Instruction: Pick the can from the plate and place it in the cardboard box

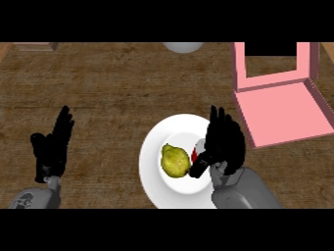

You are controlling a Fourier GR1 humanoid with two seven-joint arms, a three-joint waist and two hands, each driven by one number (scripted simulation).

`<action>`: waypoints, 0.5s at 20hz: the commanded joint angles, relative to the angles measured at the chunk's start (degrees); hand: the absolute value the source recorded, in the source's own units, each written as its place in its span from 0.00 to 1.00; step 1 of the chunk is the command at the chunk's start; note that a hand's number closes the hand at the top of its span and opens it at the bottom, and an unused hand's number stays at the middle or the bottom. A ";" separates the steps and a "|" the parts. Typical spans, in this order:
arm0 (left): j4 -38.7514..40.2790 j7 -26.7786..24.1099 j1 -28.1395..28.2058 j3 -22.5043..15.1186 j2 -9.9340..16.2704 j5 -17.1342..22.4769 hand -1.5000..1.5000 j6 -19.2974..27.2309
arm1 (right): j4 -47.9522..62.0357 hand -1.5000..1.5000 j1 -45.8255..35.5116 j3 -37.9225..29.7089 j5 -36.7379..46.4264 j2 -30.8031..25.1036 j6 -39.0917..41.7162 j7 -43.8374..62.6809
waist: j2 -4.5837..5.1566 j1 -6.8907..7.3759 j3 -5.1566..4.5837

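Right hand (224, 142) hangs over the white plate (155, 147), fingers and thumb curled around the can (198, 149) (only a red-and-white sliver of it shows), which sits on the plate beside a yellow-green pear (174, 161). Just right of the plate lies the open pink cardboard box (289, 112). Left hand (52, 144) rests over the wooden desk (119, 93), fingers straight.

nothing here can be read: no words or numbers show on the pink box (289, 110), the plate (155, 147), or the counter (111, 93).
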 commanded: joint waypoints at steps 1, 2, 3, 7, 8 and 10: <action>3.10 -1.20 -1.72 1.34 -0.05 -0.35 0.50 -0.50 | -1.46 0.00 1.20 1.13 0.67 0.86 1.71 10.62 | 0.00 -0.45 -0.01; 0.01 0.36 -0.57 0.04 -0.82 -1.24 0.50 0.97 | 3.35 0.00 -2.17 0.11 -0.73 0.86 -0.60 10.45 | 0.04 0.20 0.02; 0.68 -0.98 0.68 0.84 0.47 0.29 0.50 -2.33 | 5.06 0.00 -1.49 0.32 0.15 0.86 -1.69 8.56 | 0.07 0.24 0.01; 2.92 0.62 -3.82 2.42 0.55 -0.01 0.50 -1.96 | 3.63 0.00 -2.24 0.86 -0.05 0.86 -0.75 9.80 | 0.08 -0.18 0.00; -0.06 0.77 -0.47 0.18 -1.63 -1.56 0.50 0.09 | 2.64 0.00 0.31 2.49 0.39 0.86 -2.32 9.47 | -0.02 -0.05 0.02; -0.06 2.79 -2.34 0.89 -1.68 -2.54 0.50 0.65 | 6.48 1.00 0.61 2.64 0.94 0.86 -3.68 3.03 | 0.04 -0.13 0.03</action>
